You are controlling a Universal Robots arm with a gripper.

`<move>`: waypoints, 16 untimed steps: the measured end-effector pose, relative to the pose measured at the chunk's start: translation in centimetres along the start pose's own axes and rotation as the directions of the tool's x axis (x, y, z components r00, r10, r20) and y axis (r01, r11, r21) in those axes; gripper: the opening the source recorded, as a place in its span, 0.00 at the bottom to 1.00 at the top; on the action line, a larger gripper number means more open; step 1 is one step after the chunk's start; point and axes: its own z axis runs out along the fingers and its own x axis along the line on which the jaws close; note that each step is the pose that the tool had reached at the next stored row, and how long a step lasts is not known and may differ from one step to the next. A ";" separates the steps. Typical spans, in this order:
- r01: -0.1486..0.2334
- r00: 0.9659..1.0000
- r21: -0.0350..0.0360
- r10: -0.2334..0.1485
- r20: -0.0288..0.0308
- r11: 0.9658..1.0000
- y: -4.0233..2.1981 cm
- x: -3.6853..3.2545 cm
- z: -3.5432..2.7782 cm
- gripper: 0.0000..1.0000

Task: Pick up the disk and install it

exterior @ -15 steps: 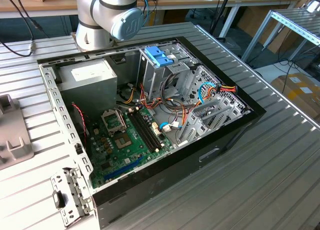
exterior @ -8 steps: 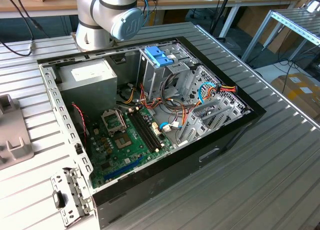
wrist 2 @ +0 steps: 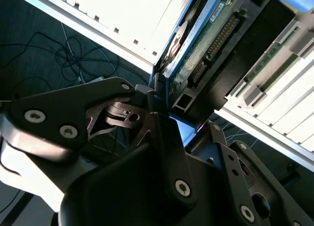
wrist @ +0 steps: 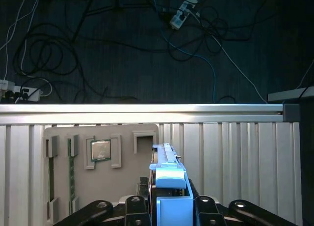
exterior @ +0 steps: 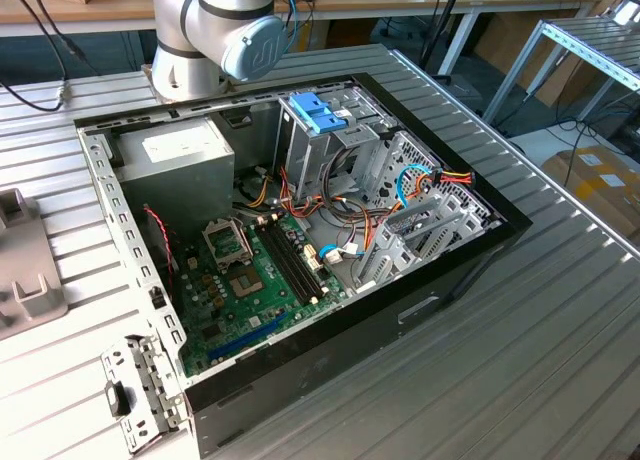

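- In the first wrist view the gripper is clamping one disk edge-on between its fingers (light-blue rail facing the camera), over the slatted table.
- One grey tray is lying near the disk, carrying one processor chip.
- The second wrist view is showing the disk's green circuit board.
- The exterior view is showing one open computer case, with the arm rising beyond it.
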 end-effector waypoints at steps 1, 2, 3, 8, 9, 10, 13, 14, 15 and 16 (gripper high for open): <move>0.000 1.000 0.000 0.000 0.000 1.000 0.00 -0.01 -0.06 0.37; 0.000 1.000 0.000 0.000 0.001 1.000 0.01 -0.01 -0.11 0.37; 0.000 1.000 0.000 0.000 0.001 1.000 0.01 -0.01 -0.15 0.37; 0.000 1.000 0.000 0.000 0.003 1.000 0.02 -0.04 -0.45 0.37; 0.000 1.000 0.000 0.000 0.003 1.000 0.02 -0.04 -0.49 0.37; 0.000 1.000 0.000 0.000 0.003 1.000 0.02 -0.05 -0.52 0.37; 0.000 1.000 0.000 0.000 0.005 1.000 0.03 -0.06 -0.68 0.37; 0.000 1.000 0.000 0.000 0.005 1.000 0.03 -0.06 -0.71 0.37; 0.000 1.000 0.000 0.000 0.005 1.000 0.03 -0.07 -0.76 0.37; 0.000 1.000 0.000 0.000 0.006 1.000 0.04 -0.07 -0.84 0.37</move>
